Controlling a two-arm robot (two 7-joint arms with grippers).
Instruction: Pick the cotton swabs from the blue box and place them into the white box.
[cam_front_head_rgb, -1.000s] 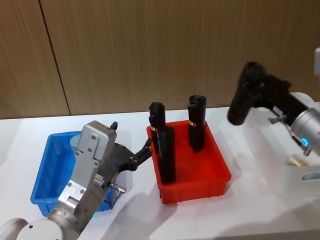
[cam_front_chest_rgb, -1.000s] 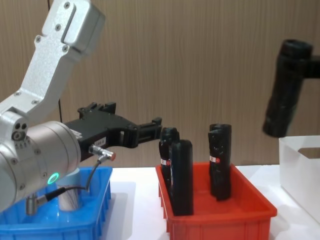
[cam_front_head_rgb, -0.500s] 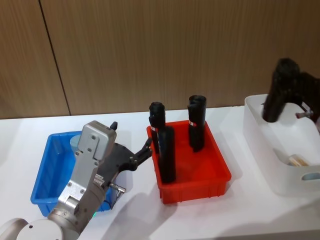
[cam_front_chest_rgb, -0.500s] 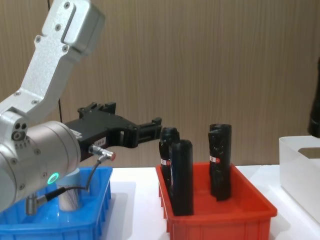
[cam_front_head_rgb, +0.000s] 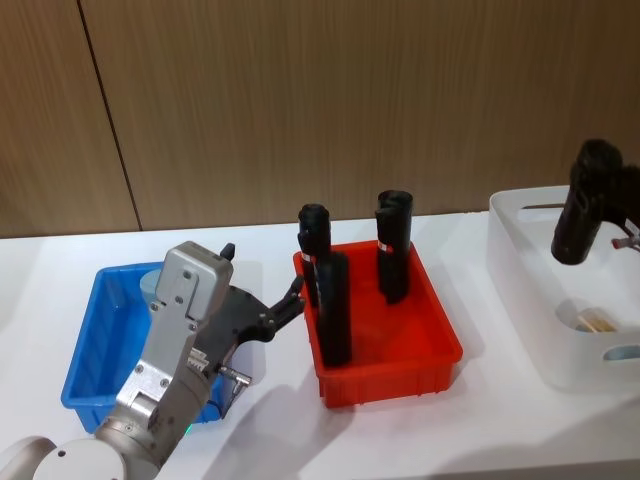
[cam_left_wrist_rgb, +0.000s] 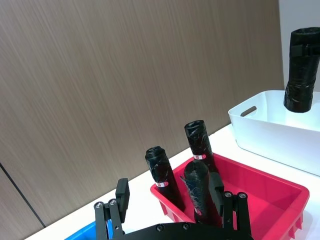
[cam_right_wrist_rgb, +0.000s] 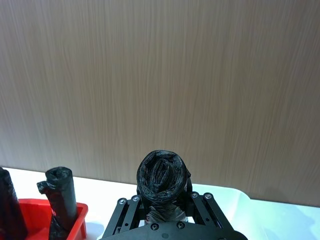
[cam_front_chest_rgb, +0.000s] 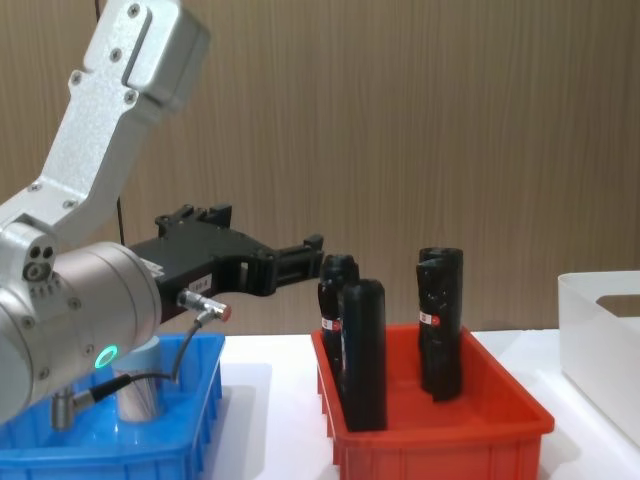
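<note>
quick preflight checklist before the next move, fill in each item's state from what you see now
1. Right gripper has a firm hold: ok, shut on a black roll.
2. Held item is a cotton swab jar: not ok, it is a black roll.
3. Roll is over the white box: ok.
4. White box has free room: ok, a jar lies at its near end.
5. Left gripper is away from the drop: ok, it hangs open between the blue box and the red bin.
6. Swab jar in the blue box: ok, one jar stands there.
</note>
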